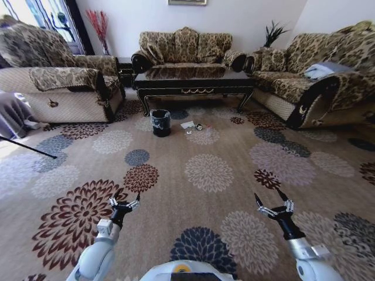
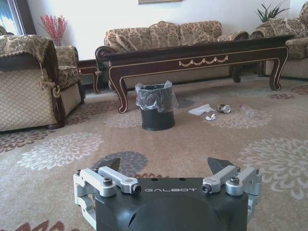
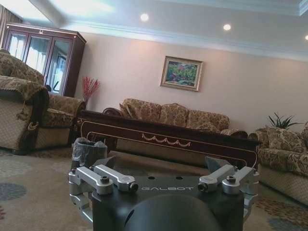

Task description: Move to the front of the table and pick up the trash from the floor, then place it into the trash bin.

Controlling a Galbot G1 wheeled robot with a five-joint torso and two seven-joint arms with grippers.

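The long dark table [image 1: 193, 78] stands far ahead in front of the back sofa, its gold-trimmed rail [image 2: 204, 60] facing me. On the carpet before its left leg sits the small black trash bin [image 1: 161, 123] with a clear bag liner [image 2: 156, 95]. Right of the bin lies the trash: a crumpled white paper [image 1: 187, 124] [image 2: 201, 110], a shiny dark lump [image 2: 224, 109] and a tiny white scrap [image 2: 210, 117]. My left gripper [image 1: 125, 199] [image 2: 164, 166] and right gripper [image 1: 269, 199] [image 3: 161, 163] hover open and empty over the carpet, far short of them. The right wrist view also shows the bin [image 3: 88, 151] and table [image 3: 163, 132].
A patterned armchair [image 1: 58, 85] flanks the left, a long sofa [image 1: 310, 79] the right, another sofa [image 1: 184, 47] behind the table. A dark rod [image 1: 26, 146] lies on the floor at far left. Flowered carpet [image 1: 208, 172] stretches between me and the bin.
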